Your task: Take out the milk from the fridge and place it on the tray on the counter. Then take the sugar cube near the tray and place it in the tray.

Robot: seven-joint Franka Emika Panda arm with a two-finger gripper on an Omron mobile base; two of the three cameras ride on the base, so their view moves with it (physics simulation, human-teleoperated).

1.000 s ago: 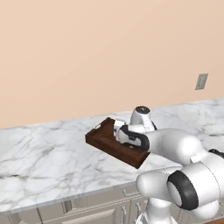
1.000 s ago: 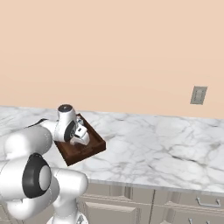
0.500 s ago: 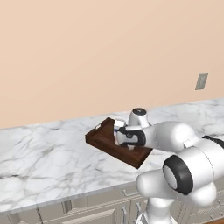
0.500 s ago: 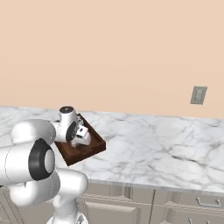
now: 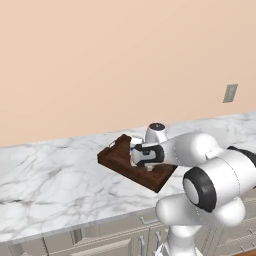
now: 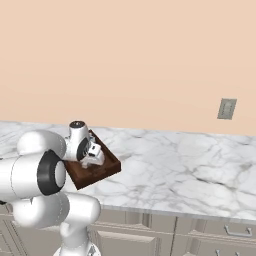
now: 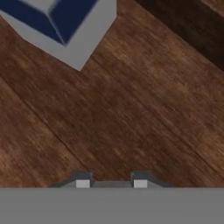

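My gripper [image 7: 111, 183] hangs low over the floor of the dark wooden tray [image 7: 131, 118]. Its two fingertips stand a little apart, with the sugar cube's pale edge between them. The milk [image 7: 57, 26], a white carton with a dark blue band, stands in the tray just beyond the fingers. From the base views the hand [image 5: 147, 156] [image 6: 91, 154] points down into the tray [image 5: 114, 157] [image 6: 108, 168] on the white marble counter [image 5: 50, 175] [image 6: 175, 165]. A sliver of the milk [image 5: 134, 144] peeks out beside the hand. The sugar cube is partly hidden under the hand. The fridge is out of view.
A grey wall outlet [image 5: 230, 93] [image 6: 227, 108] sits on the beige wall at the right. Marble stretches on both sides of the tray. Beige-grey cabinet drawers with handles [image 6: 235, 231] run under the counter's front edge.
The hand has stayed over the tray while the arm's elbow swung nearer the cameras. The fingers have parted slightly.
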